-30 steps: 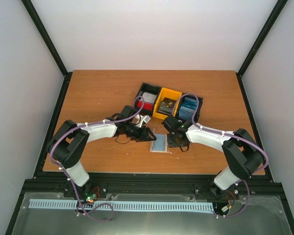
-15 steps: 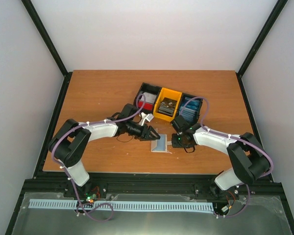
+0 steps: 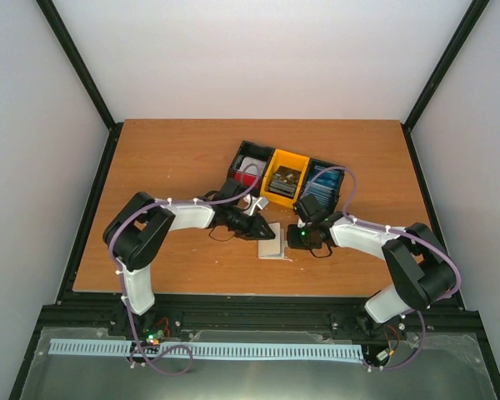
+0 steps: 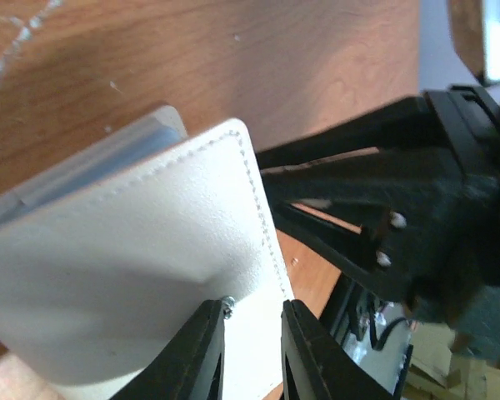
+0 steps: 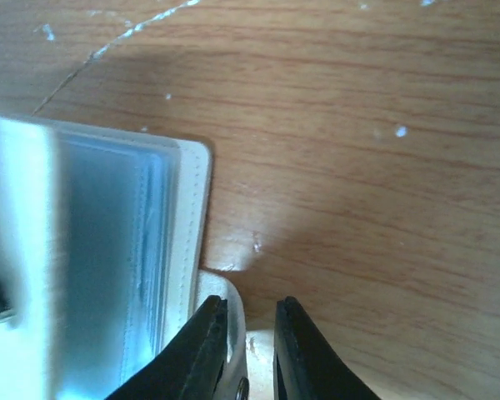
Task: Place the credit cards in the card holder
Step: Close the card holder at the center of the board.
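Card holder (image 3: pixel 271 247): one, beige, near the front of the table (image 3: pixel 175 158), between two end effectors. Bin tray (image 3: pixel 269 177): one, behind it, with three compartments, each holding a stack of credit cards (image 3: pixel 321 185). One more pale blue card (image 5: pixel 108 250) shows inside the holder.

Left end effector (image 4: pixel 252 312) has its fingers nearly together, against the outer face of the holder's raised cover. Right end effector (image 5: pixel 250 308) is narrowly parted at the holder's snap tab (image 5: pixel 225 312); whether it grips the tab cannot be told.

Half a second ago the holder lay open, blue face up. Now the beige cover is folded over it, and both end effectors have narrowed and closed in from either side.
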Motion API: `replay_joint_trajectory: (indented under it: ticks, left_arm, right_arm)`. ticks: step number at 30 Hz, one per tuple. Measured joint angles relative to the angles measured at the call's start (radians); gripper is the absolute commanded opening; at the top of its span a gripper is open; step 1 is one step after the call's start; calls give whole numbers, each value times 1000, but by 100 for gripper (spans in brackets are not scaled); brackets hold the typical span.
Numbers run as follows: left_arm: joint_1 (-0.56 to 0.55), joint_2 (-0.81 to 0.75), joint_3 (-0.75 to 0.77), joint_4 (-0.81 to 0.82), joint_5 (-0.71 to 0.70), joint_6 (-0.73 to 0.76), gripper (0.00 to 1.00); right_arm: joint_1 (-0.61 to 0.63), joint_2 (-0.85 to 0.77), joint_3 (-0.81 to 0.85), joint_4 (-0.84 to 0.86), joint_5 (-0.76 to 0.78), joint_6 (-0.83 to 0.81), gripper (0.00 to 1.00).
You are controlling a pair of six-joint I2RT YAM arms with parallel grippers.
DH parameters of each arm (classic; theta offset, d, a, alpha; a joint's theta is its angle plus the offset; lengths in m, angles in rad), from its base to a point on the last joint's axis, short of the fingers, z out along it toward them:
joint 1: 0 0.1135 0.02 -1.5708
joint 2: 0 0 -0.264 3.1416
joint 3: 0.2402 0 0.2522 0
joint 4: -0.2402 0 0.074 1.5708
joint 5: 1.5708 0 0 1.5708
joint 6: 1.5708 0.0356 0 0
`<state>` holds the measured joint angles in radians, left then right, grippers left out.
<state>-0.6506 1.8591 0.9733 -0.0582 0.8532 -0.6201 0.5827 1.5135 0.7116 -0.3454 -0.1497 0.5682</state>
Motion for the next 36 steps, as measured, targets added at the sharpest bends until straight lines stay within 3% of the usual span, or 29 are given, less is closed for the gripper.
replay_joint_trajectory:
  ticks: [8,16,26,36]
  left_arm:
    - [-56,50,114,-193,-214,5,17]
    - [-71,53,147,-264,-290,5,15]
    - [-71,45,148,-270,-286,5,22]
    - [-70,-99,105,-413,-391,-34,40]
  right_arm:
    - [0,-46,-1,14,-36,-3,10]
    - [-1,-34,0,78,-143,-7,10]
    - [-6,42,14,111,-235,-23,18]
    - [-6,44,42,85,-258,-30,28]
